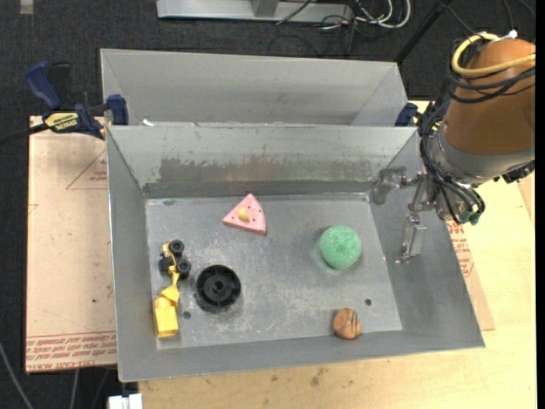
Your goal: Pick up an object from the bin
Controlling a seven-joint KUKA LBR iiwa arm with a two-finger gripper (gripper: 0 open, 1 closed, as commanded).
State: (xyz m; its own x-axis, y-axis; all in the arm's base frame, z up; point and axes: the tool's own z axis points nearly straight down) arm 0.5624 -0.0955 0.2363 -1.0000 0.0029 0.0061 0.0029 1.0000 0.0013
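Observation:
My gripper [398, 218] hangs over the bin's right sloping wall, high above the floor. Its fingers stand apart, open, and nothing is between them. Nearest to it is a green fuzzy ball [340, 247], on the bin floor just to its left. A small brown rounded lump [346, 323] lies near the front right corner of the floor, below and left of the gripper. A pink wedge with a yellow spot [245, 215] rests toward the back, left of the middle.
A black round ribbed disc [218, 287] lies at the front left. Beside it is a yellow toy with black wheels [170, 295], close to the left wall. The bin's walls slope steeply, and the orange-covered arm stands over the right rim.

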